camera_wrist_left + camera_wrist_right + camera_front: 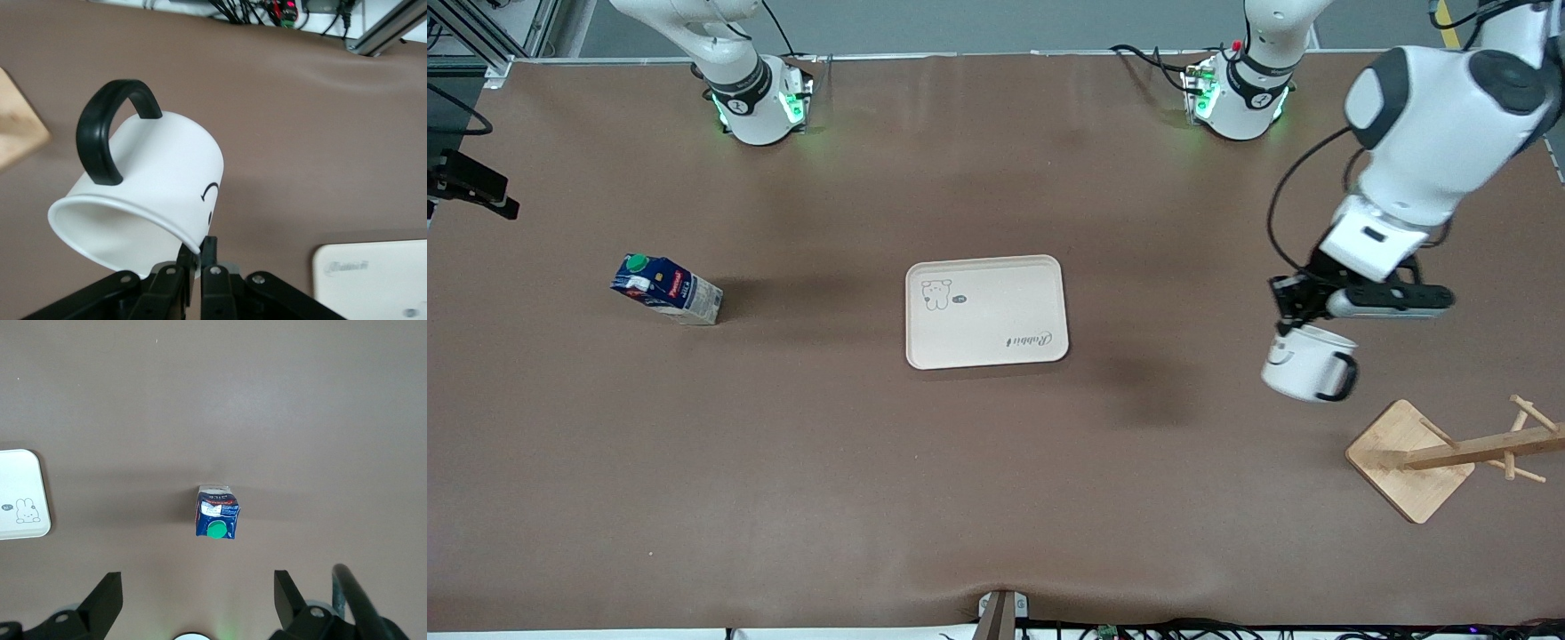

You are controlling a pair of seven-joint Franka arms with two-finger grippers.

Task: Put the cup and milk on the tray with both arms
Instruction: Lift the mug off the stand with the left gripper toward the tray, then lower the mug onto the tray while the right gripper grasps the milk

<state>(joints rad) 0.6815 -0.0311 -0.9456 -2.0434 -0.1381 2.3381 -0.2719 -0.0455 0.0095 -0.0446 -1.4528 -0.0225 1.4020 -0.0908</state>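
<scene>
neither item is on the tray [986, 311] yet: left tool [1294, 313] grips the cup [1307, 363] aloft over the table [996, 489]; right tool [193, 597] hangs open above the milk [665, 290].

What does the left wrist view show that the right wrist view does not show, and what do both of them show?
Only the left wrist view shows the cup, pinched at its rim by the shut left gripper and hanging tilted over bare table, plus a corner of the wooden rack base. Only the right wrist view shows the milk standing on the table, with the open right gripper high above it. Both views show a part of the tray and the brown table.
</scene>
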